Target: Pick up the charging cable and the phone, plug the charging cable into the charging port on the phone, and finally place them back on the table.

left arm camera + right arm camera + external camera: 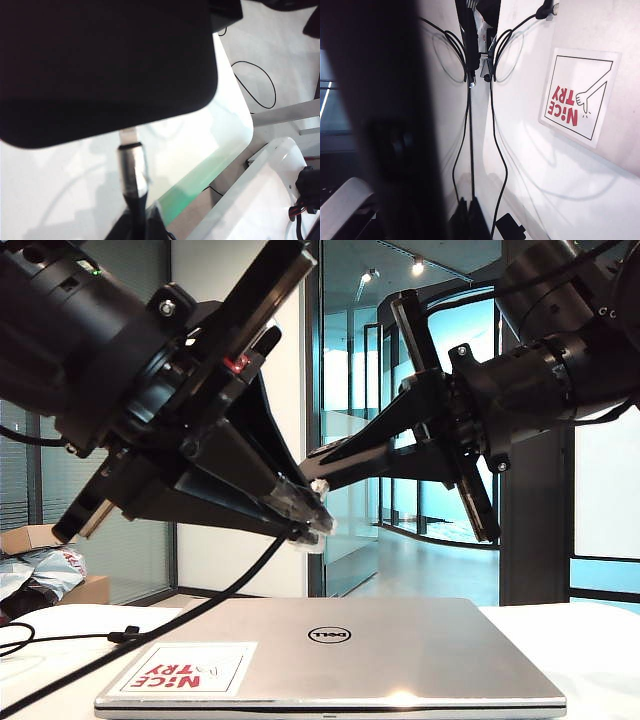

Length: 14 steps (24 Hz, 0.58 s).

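The left gripper (305, 523), raised on the left above the laptop (340, 655), is clamped on the cable (131, 175) just behind its silver plug. The plug tip touches the lower edge of the phone (100, 65) — whether it is fully seated cannot be told. The right gripper (318, 462), reaching in from the right, is closed on the phone, holding it on edge in the air between the two arms. From the plug the cable hangs down and trails left across the table (590, 640), its strap knot (128, 635) lying near the laptop's left edge. The laptop lid is closed and carries a sticker (185, 670).
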Each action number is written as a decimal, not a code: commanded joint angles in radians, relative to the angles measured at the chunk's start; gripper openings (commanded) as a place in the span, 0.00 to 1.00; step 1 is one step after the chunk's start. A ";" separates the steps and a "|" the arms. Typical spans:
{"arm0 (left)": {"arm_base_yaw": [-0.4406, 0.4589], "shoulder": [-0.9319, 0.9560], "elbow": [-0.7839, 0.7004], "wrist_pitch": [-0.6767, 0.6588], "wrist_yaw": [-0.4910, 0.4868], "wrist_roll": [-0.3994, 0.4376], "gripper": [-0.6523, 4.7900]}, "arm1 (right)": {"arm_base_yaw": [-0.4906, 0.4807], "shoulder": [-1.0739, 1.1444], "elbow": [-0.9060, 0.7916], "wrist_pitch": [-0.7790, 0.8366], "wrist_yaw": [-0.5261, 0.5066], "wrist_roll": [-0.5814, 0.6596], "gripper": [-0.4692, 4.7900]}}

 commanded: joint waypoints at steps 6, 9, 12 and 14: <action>0.002 -0.003 0.001 0.008 0.001 0.004 0.11 | 0.001 -0.008 0.007 0.031 -0.018 -0.003 0.08; 0.002 -0.003 0.001 0.003 0.001 0.004 0.11 | 0.001 -0.009 0.007 0.032 -0.021 0.001 0.08; 0.002 -0.003 0.001 0.003 0.001 0.004 0.11 | 0.001 -0.009 0.008 0.032 -0.021 0.005 0.08; 0.002 -0.003 0.001 0.003 0.001 0.004 0.11 | 0.001 -0.010 0.011 0.035 -0.021 0.011 0.08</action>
